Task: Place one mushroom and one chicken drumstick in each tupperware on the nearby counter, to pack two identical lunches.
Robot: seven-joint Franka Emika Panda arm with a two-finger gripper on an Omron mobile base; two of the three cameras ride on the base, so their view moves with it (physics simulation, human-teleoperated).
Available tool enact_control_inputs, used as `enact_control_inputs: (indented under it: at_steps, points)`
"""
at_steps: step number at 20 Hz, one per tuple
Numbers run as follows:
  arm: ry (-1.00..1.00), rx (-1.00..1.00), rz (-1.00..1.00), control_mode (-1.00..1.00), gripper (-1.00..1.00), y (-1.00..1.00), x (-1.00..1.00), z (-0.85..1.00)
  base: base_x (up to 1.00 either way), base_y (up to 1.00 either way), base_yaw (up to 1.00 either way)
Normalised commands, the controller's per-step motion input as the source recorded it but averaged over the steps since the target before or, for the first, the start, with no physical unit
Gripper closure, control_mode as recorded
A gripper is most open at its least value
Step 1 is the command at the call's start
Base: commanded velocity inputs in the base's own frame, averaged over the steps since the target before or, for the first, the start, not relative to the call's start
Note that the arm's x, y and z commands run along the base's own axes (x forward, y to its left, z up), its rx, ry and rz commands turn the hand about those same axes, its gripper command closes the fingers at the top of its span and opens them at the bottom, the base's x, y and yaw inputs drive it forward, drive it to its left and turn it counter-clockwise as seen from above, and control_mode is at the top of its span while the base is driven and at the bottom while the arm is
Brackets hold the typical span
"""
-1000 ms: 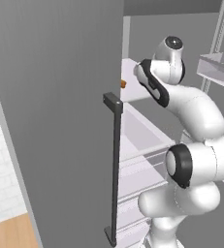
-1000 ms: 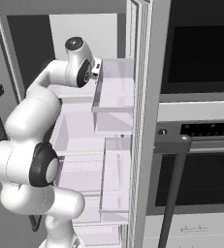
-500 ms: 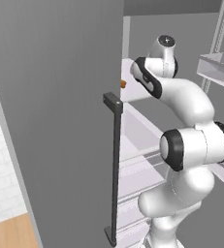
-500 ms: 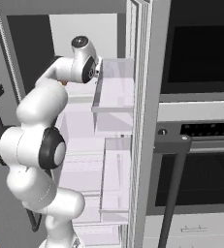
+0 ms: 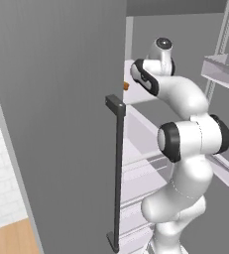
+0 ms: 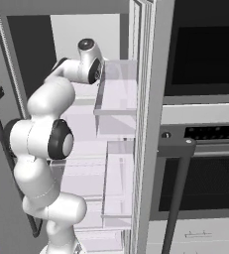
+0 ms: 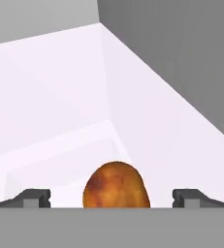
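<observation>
Right then, we had the gripper spread wide and empty, the chicken drumstick lying between its tips on the fridge shelf; light, smooth, probably slippery, best pinched across its rounded end.

white fridge shelf, chicken drumstick on it

Orange-brown with darker mottled patches is seen on the chicken drumstick, against a pale lilac-white fridge shelf. Plain mid grey is worn by the fridge door, dark charcoal by its handle. The arm is done in white with black joints, and the oven to the right in black and silver.
</observation>
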Motion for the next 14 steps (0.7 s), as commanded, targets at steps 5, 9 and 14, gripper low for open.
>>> enact_control_inputs:
  at_steps: [5,9,14]
  points:
    - [0.0,0.0,0.0,-1.0,-1.0,-0.01,0.23,-0.25,0.0,0.0,0.0]
    - [-0.02,0.0,0.0,-1.0,-1.0,-0.05,-0.1,-0.47,0.0,0.0,0.0]
    - [-0.04,0.0,0.0,-1.0,-1.0,-0.02,-0.11,-0.42,0.0,0.0,0.0]
